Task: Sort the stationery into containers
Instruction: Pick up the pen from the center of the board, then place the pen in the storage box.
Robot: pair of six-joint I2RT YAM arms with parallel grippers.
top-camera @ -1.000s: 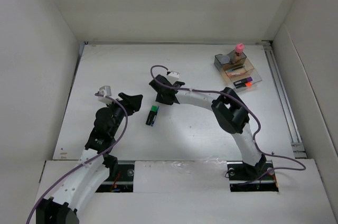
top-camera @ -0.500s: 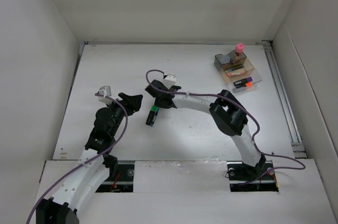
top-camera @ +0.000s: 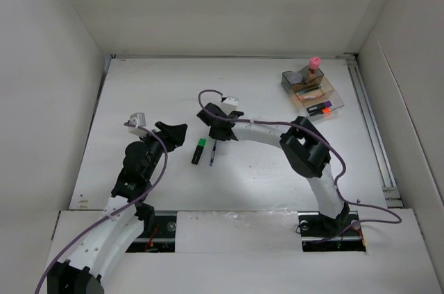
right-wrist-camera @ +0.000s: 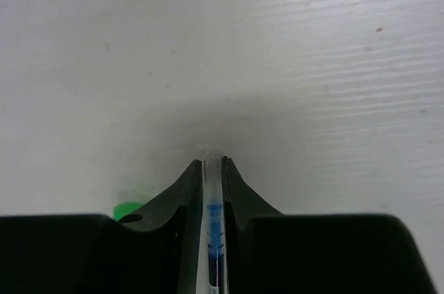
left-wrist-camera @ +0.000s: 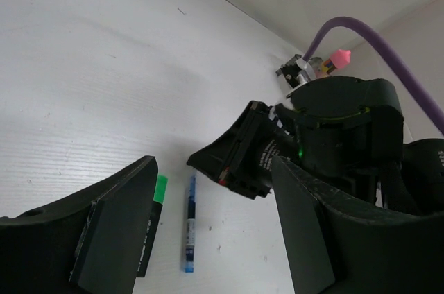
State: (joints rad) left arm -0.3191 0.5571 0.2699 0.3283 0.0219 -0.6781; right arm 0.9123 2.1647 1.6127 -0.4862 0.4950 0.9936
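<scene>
Right gripper (right-wrist-camera: 209, 164) closed onto blue pen (right-wrist-camera: 212, 212), barrel half-hidden

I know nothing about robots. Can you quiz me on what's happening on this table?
1. True or false: the green highlighter lies inside the organizer.
2. What does the right gripper pinch? A) the highlighter B) a blue pen C) nothing
3. Fill in: the pink-capped glue stick stands ____ in the organizer.
Key: 1 false; 2 B; 3 upright.
</scene>
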